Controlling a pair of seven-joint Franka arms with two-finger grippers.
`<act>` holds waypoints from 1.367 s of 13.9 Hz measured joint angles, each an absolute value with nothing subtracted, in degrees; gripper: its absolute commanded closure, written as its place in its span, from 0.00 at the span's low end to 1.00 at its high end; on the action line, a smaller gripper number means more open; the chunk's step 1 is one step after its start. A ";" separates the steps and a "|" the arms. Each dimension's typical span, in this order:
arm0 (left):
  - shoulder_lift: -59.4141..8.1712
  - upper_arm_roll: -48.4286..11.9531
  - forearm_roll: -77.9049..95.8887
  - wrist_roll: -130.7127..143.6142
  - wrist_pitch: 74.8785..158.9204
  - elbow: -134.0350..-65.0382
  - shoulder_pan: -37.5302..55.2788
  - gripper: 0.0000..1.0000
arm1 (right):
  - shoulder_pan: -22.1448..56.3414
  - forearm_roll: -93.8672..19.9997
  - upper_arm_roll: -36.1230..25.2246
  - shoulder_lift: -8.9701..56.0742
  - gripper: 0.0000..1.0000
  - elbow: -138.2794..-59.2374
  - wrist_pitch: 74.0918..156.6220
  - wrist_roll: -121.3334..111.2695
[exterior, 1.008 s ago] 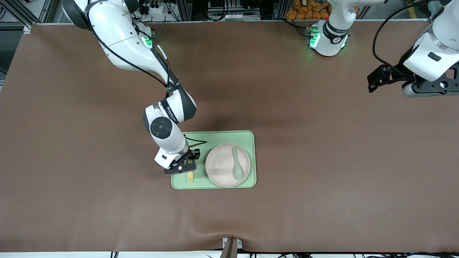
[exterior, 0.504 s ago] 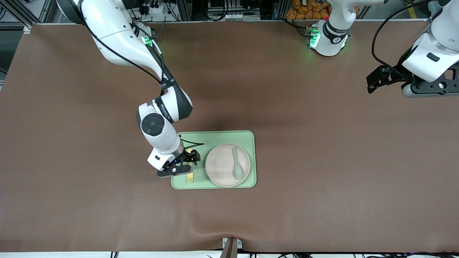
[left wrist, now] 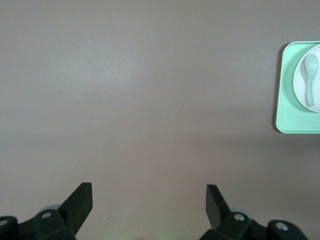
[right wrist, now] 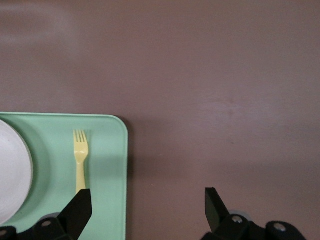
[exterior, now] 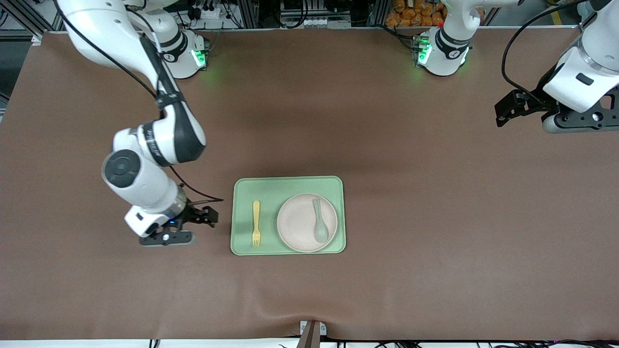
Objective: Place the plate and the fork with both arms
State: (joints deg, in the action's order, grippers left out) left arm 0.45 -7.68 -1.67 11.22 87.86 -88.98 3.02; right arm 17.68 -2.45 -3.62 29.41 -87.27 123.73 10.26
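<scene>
Fork (exterior: 256,223) lies flat on the green tray (exterior: 288,186), long axis pointing at the front camera, beside the plate (exterior: 306,223). Right gripper (exterior: 181,231), spread and empty, hangs over bare table nearest it; left gripper (exterior: 512,107) waits, spread, well apart

Matt brown table covering (exterior: 411,193) — cloth-like, slightly rippled at the near edge. Smooth matt plastic look: pale green tray (exterior: 290,186), off-white plate (exterior: 297,224), yellow fork (exterior: 256,223), green spoon (exterior: 319,227) — no gloss.
</scene>
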 measured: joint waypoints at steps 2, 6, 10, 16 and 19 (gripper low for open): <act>0.42 -7.68 -1.67 11.22 87.86 -89.03 3.04 0.00 | 15.38 -2.41 -3.66 27.15 0.00 -87.24 121.17 8.07; 0.37 -7.68 -1.67 11.23 87.91 -89.10 2.98 0.00 | 10.58 -2.36 -3.70 22.37 0.00 -87.15 113.90 2.54; 0.35 -7.67 -1.67 11.23 88.00 -89.19 2.97 0.00 | 6.77 -2.35 -3.69 16.30 0.00 -86.97 104.93 -0.20; 0.26 -7.62 -1.67 11.23 88.00 -90.34 2.84 0.00 | 3.96 -2.34 -3.68 4.85 0.00 -89.65 95.73 -1.37; 0.26 -7.62 -1.67 11.23 88.08 -90.34 2.84 0.00 | 2.54 -2.34 -3.69 -1.00 0.00 -95.80 95.46 -1.38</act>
